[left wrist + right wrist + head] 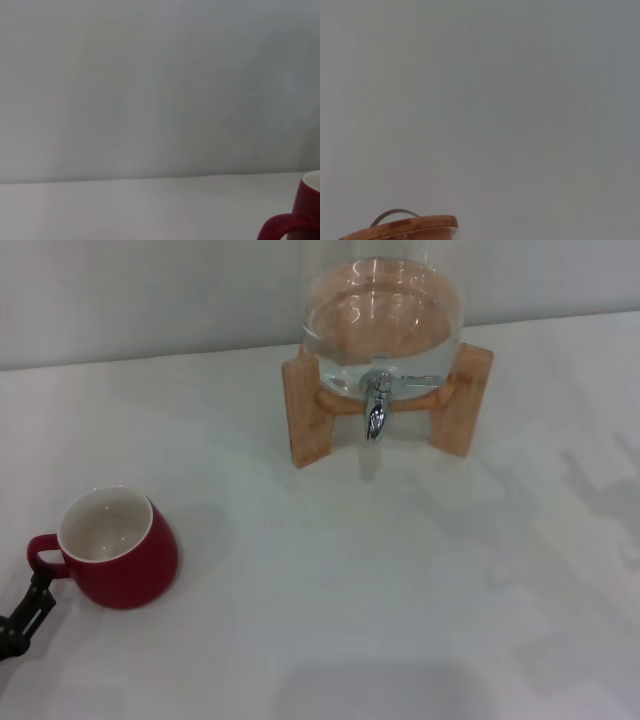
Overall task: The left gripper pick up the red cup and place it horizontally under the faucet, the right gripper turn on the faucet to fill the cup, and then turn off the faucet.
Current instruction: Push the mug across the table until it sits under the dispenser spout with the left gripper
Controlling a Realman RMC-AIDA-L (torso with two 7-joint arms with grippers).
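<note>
Step in hand: picking up the red cup (118,548); the grasp is not yet made.
Red cup: upright on the white bench (330,590), front-left, well apart from the faucet (376,408); handle points to the robot's left.
Left gripper (24,618): only a dark tip shows at the bench's left edge, just beside the handle, perhaps touching it; whether its jaws are wide or narrow, I cannot tell.
Left wrist view: shows the cup's handle and rim (295,218) at the corner, so the cup sits off-centre.
Advice: centre on the handle or wall before closing, and grip firmly; glazed ceramic likely slips.
Faucet: lever untouched, spout over bare bench.
Right gripper: not in sight; its wrist camera sees the dispenser's wooden lid (405,227).
</note>
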